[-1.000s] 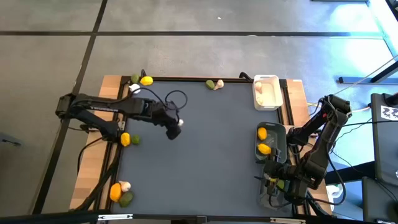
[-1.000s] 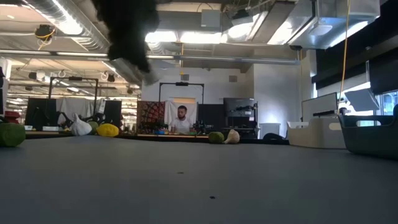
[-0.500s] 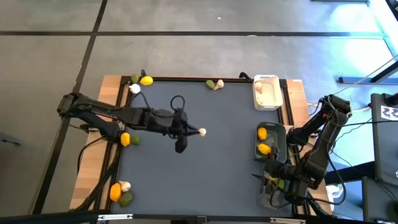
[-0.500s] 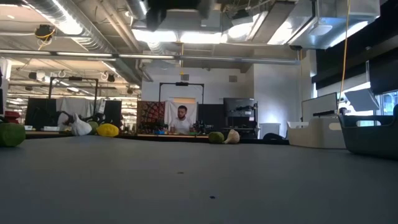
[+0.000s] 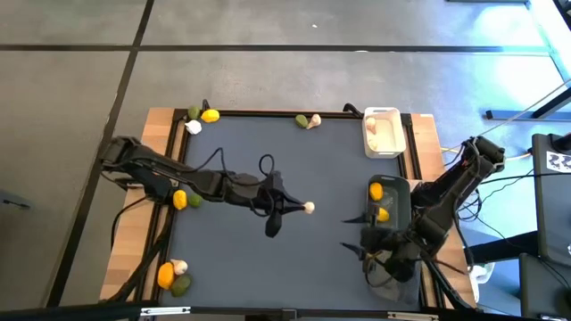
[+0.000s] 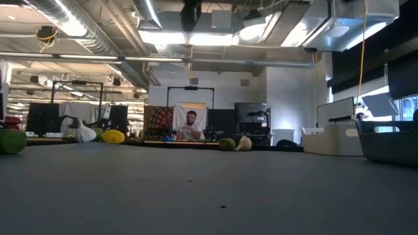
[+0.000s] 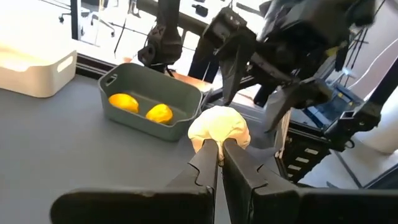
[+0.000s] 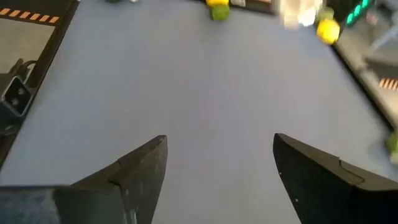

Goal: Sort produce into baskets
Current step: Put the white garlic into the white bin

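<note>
Pale beige-white, the papery garlic-like bulb [image 7: 219,129] sits pinched at the very tips of the left gripper [image 5: 299,209], whose two dark fingers [image 7: 205,163] are closed tight on its underside, so the bulb bulges just beyond the fingertips. In the high view this bulb [image 5: 308,208] hangs over the middle of the dark grey table mat [image 5: 268,276], on the side of the claw nearest the baskets. It is nearly round, slightly wider than tall, and which way its stem points cannot be told. Ahead of it lies the dark grey-green plastic basket [image 7: 151,102] with two yellow lemon-like fruits [image 7: 142,107] inside, and next to that the white plastic basket [image 7: 36,64]. The right gripper [image 5: 354,234] hovers beside the grey-green basket with its fingers [image 8: 142,167] spread wide, holding nothing.
</note>
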`<state>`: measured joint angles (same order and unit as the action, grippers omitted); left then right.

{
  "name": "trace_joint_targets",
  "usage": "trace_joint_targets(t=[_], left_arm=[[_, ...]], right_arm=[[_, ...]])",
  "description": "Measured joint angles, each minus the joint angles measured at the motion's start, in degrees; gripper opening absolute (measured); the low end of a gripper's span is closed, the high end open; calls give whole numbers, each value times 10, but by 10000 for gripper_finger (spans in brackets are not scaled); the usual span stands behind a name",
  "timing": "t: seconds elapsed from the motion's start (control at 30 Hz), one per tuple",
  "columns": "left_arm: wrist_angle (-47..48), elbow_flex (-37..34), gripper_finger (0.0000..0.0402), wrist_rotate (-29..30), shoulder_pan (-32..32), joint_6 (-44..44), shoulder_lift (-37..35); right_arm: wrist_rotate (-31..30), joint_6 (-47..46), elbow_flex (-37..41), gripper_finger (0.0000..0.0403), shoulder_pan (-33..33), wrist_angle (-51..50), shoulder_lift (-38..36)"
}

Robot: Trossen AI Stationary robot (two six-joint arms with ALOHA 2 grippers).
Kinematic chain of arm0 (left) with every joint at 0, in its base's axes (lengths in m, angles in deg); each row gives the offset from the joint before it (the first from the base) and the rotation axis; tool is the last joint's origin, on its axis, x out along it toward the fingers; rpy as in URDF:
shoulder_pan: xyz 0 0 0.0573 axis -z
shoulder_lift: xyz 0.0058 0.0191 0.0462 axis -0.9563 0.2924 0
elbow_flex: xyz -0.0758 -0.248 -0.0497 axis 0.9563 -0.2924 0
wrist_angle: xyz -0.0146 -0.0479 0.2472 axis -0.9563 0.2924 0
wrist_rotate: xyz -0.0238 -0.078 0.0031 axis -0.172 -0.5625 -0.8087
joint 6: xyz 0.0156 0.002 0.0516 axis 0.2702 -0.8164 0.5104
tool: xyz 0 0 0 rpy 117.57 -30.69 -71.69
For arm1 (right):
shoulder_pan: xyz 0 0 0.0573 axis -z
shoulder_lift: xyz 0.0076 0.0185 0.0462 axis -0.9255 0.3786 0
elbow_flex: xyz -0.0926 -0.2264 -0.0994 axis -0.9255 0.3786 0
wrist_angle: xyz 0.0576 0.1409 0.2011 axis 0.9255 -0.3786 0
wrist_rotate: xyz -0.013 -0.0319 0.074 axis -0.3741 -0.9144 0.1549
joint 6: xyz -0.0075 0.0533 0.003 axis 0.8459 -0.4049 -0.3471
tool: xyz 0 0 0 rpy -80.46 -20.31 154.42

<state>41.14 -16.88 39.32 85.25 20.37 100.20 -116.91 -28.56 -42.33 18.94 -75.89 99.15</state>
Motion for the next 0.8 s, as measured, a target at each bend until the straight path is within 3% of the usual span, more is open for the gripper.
trace_joint_targets(t=[0.3,0.8], left_arm=[[-80,0,10,-16,4,0,53],[-174,0,10,-17,13,12,90]], right_arm=[[-4,206,0,292,52,118,0],[57,275,0,292,119,171,0]])
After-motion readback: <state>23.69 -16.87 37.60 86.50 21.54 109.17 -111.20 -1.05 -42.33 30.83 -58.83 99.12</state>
